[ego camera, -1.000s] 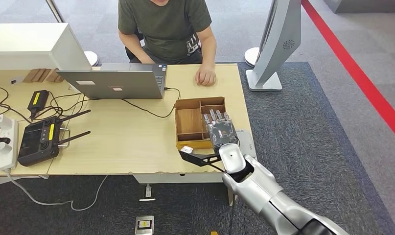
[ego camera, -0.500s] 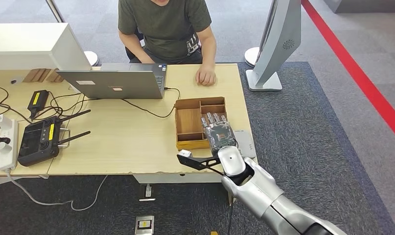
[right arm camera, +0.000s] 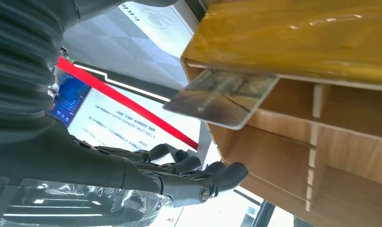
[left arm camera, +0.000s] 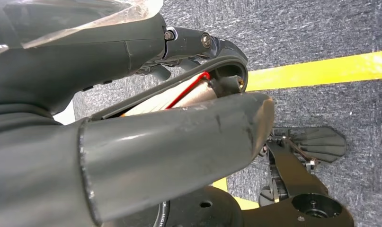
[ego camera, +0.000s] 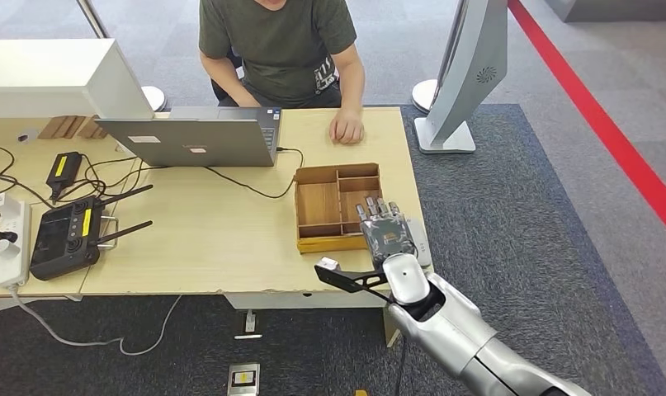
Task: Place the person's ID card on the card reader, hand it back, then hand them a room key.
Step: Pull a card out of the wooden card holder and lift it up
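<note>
Tracking the right arm over the last second, left to right.

Left hand hangs over the carpet, out of play. Its fingers are too foreshortened to say whether they are curled or spread; cannot tell.

Person's hand rests on the table past the tray, same spot in all three head frames. Not reaching for anything.

Tray has not moved. In the right wrist view a card sits tilted at a tray compartment, against the wall, with its near end free. I cannot tell whether it is the ID or a room key.

Right hand: a second ago it was over the tray's right compartments. Half a second ago it sat slightly closer to the table's near edge. Now it has slid right and covers the tray's right wall. Its fingers are stretched straight, side by side, clear of the card and not touching it. The hand looks empty.

Reader: a grey sliver shows just right of the hand, and the hand hides the rest. No card visible on the exposed part.

Read: the sideways slide ends without a grasp, so the card is not yet picked. I can't say which step of the task this is. Risk: flat fingers will struggle to lift a thin card off wood, and the tray wall may block them.
</note>
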